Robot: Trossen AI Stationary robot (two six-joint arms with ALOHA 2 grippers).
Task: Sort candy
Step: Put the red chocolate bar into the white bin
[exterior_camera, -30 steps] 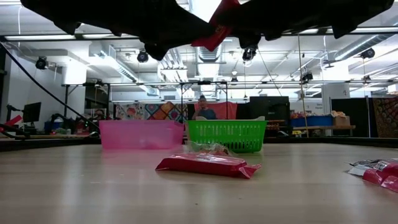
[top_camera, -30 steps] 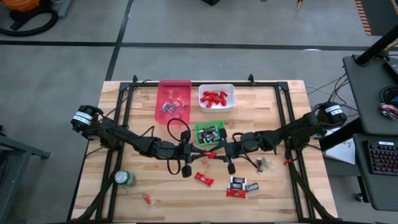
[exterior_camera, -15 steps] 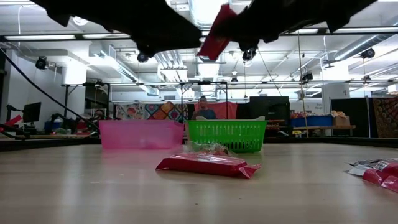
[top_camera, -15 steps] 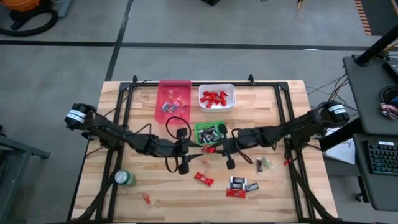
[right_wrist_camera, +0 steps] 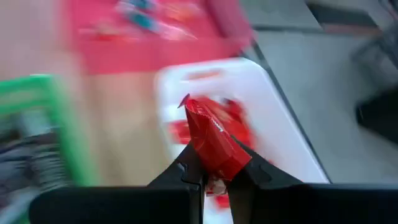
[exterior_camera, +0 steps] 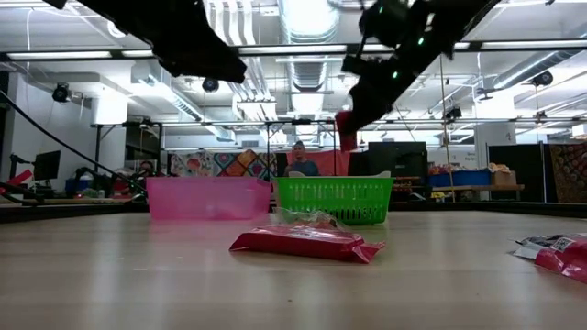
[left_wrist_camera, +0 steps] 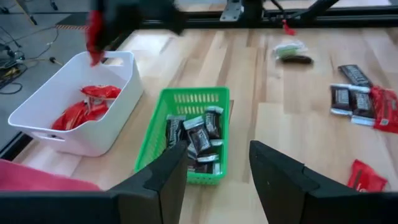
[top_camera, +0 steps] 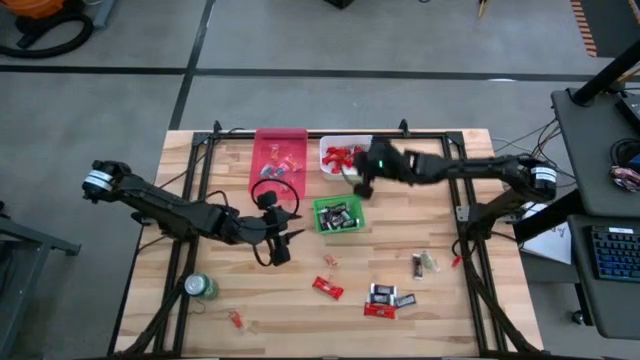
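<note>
My right gripper (top_camera: 362, 184) hangs over the near rim of the white bin (top_camera: 372, 144), shut on a red candy (right_wrist_camera: 213, 142). Several red candies (left_wrist_camera: 84, 109) lie in that bin. The green bin (top_camera: 318, 222) holds dark candies (left_wrist_camera: 198, 138). My left gripper (top_camera: 282, 240) stands open with nothing between its fingers, just left of the green bin. Loose candies lie flat on the table nearer the front: red ones (top_camera: 327, 288), dark ones (top_camera: 382, 292). My right gripper pinches one end of the red candy (right_wrist_camera: 217, 165) between its two fingertips (right_wrist_camera: 186, 175). The fingers slant downward, coming from the table's right. The candy's free end (exterior_camera: 346, 131) hangs below them, clear of the table and above the white bin.
A pink bin (top_camera: 280, 160) stands at the far side, left of the white one. A green can (top_camera: 200, 287) stands near the front left corner. Black frame bars (top_camera: 205, 170) run along the table's sides. In the low view a red candy (exterior_camera: 307, 243) lies close ahead.
My right gripper has carried the red candy from the table's middle, near the green bin, toward the far edge until it is over the white bin. My left gripper has drawn back from beside the green bin toward the table's left.
</note>
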